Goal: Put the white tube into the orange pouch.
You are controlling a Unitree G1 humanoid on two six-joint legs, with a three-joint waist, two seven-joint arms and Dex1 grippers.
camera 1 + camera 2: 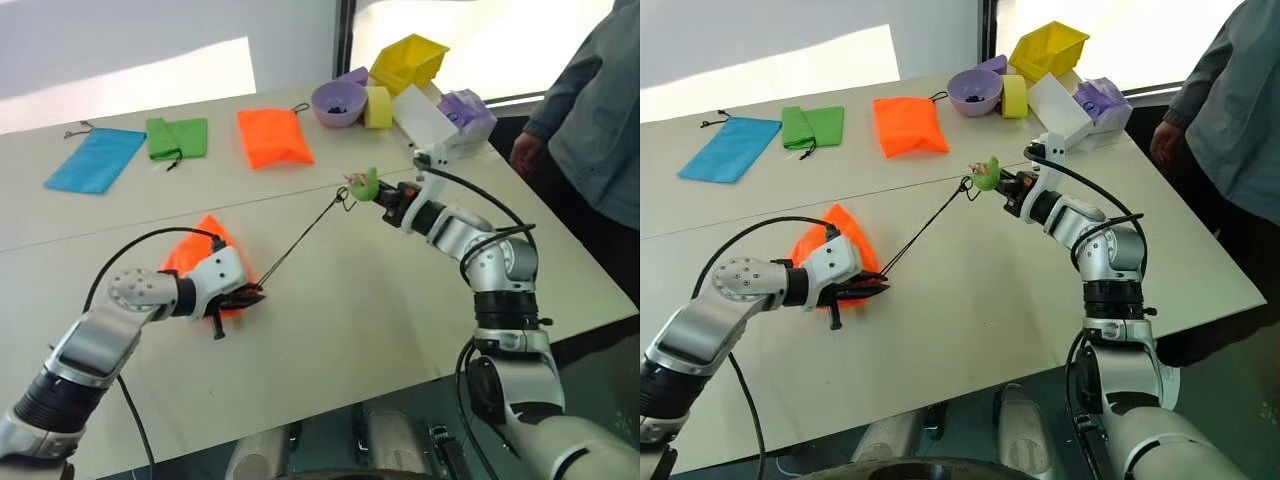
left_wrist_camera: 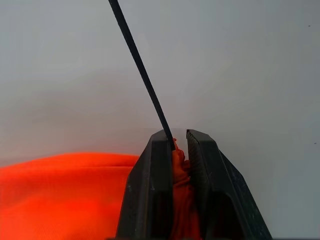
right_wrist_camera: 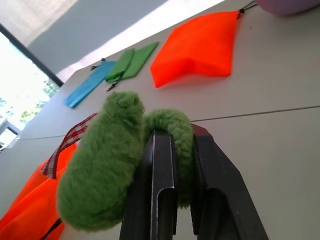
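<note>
Left gripper (image 1: 243, 296), nearest the desk's front edge, is clamped on the gathered mouth of the orange pouch (image 1: 196, 252). From it the dark cord (image 1: 300, 238) runs taut toward the far right corner, to the green fuzzy ball (image 1: 364, 184) pinched in the right gripper (image 1: 383, 195). Pale desk (image 1: 380, 330); a person (image 1: 590, 110) stands by its right edge.

The two head cameras look forward and down over the same desk (image 1: 330, 330) from slightly offset spots. Each wrist camera sits very close behind its tool, looking low across the desk; both catch the orange pouch (image 2: 60, 195).
</note>
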